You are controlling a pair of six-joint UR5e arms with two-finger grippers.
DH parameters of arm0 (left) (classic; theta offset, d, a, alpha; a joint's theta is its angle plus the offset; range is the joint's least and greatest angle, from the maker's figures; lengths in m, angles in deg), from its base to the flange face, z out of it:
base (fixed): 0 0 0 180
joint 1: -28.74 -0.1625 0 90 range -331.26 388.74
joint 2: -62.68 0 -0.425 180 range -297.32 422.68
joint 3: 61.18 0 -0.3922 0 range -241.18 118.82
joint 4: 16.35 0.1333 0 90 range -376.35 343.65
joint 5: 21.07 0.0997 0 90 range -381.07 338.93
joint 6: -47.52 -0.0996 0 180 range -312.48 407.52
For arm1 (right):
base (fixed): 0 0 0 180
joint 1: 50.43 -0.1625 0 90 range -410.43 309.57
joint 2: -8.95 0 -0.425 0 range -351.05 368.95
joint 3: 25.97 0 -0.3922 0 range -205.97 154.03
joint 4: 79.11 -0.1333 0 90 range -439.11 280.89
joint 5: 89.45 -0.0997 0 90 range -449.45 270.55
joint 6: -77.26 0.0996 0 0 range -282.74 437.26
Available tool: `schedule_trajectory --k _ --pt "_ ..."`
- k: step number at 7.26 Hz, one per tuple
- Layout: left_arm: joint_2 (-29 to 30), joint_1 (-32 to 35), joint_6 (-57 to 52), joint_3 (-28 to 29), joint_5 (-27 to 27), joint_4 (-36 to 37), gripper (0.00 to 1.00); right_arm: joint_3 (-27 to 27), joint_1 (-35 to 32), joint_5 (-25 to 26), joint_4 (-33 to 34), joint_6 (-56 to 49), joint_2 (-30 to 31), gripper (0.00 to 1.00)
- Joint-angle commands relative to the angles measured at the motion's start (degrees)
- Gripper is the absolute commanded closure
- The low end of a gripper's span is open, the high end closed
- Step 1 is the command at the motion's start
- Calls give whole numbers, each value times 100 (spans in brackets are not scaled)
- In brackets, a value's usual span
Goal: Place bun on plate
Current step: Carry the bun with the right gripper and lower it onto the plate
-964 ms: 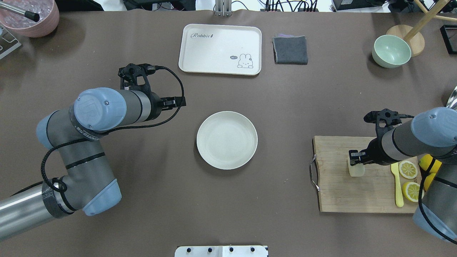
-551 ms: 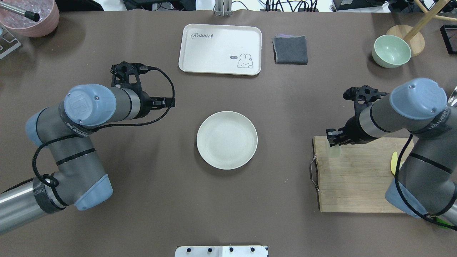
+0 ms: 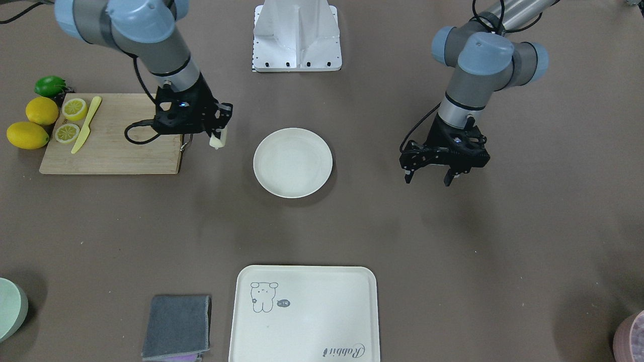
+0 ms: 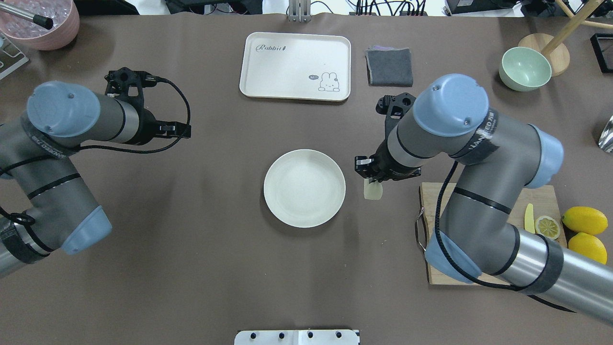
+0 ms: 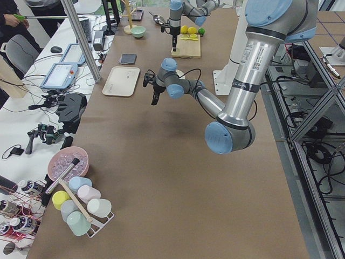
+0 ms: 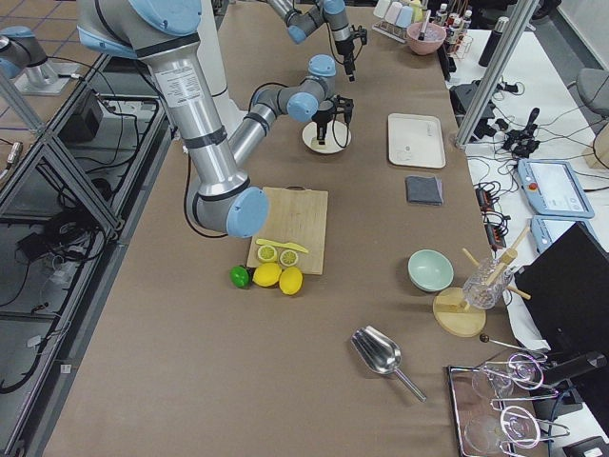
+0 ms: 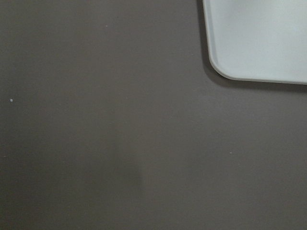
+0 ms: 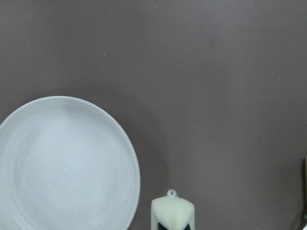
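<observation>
Step in hand: the carry, as I judged it, with the bun point(image 4: 373, 191) in the air just beside the plate point(image 4: 304, 188) and not yet over it
Right gripper point(image 4: 372, 181): clamped on the bun's top, the bun hanging below the fingertips on the cutting board point(image 3: 115, 146) side of the rim
Left gripper point(image 3: 427, 179): fingers spread wide, holding nothing, well apart from the plate
Doing it well: travel on until the bun hung over the plate's middle, lower it close to the surface, then let go; a release at the rim risked a tip-off
Writing: "Rabbit" in script on a corner of the tray point(image 4: 294, 64); a small bubble by its rabbit drawing seemed to say "hi"; the arm-band lettering was too small to read
</observation>
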Motion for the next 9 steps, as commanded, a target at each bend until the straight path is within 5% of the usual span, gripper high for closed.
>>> schedule_trajectory --k 1,6,7,8,9 --pt "-335 397 -243 -8 -340 -46 2 866 306 316 2 224 -885 100" --pt "-565 714 -403 1 -350 -46 2 2083 615 703 -824 233 -1346 100" --pt "-565 724 -403 1 -350 -46 2 2083 623 677 -790 242 -1337 67" --pt "-565 724 -403 1 -350 -46 2 2075 710 712 -789 294 -1328 1" --pt "-565 724 -403 1 -350 -46 2 2048 737 712 -781 486 -1319 0"
